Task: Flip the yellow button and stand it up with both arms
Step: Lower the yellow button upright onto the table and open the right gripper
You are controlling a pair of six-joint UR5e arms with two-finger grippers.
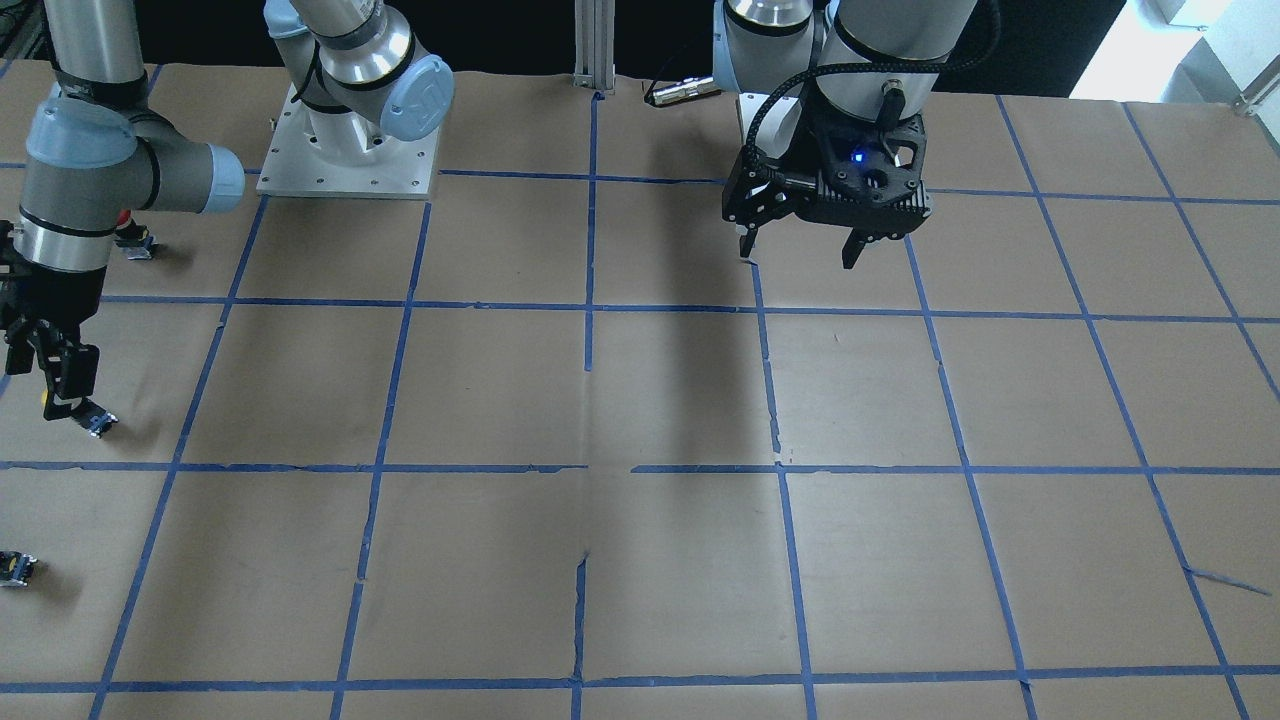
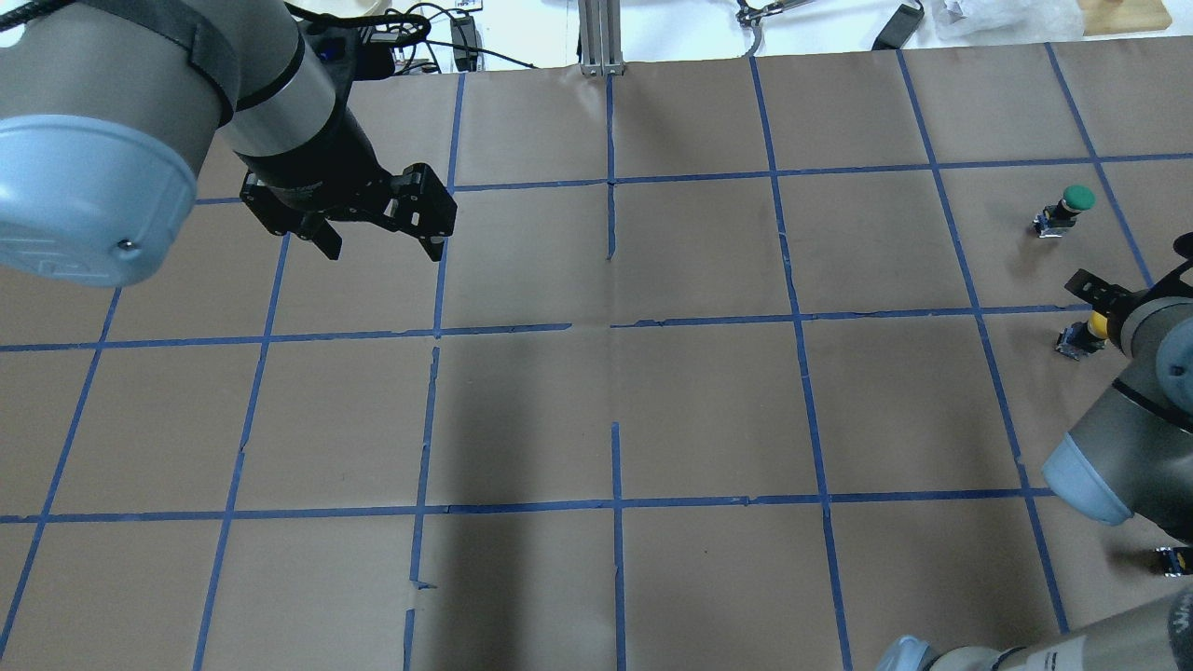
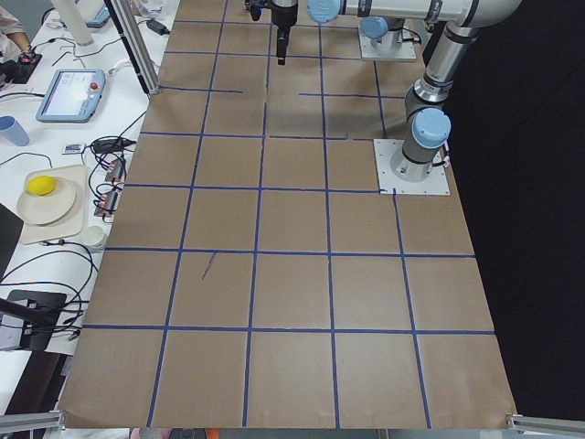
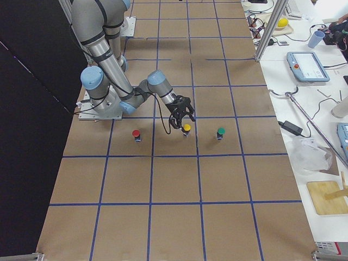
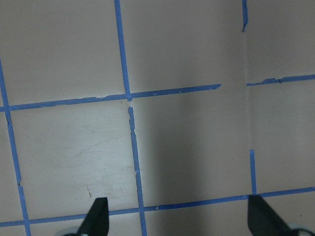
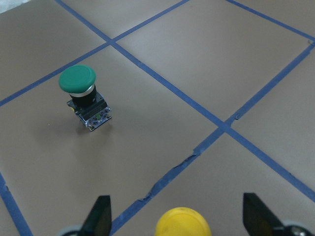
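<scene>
The yellow button (image 6: 183,225) stands upright on the brown paper with its cap on top. It also shows in the overhead view (image 2: 1096,325) and the right exterior view (image 4: 186,128). My right gripper (image 6: 178,216) is open and low over the button, with one finger on each side of the yellow cap and a clear gap to each. In the front-facing view my right gripper (image 1: 62,395) is at the far left edge. My left gripper (image 2: 382,244) is open and empty, held above the table far from the button; it also shows in the front-facing view (image 1: 800,252).
A green-capped button (image 6: 82,93) stands upright beyond the yellow one, also in the overhead view (image 2: 1064,209). A red-capped button (image 4: 136,134) stands nearer the robot base. The table is brown paper with a blue tape grid (image 2: 615,326). An operators' bench with gear (image 4: 307,65) borders the far side.
</scene>
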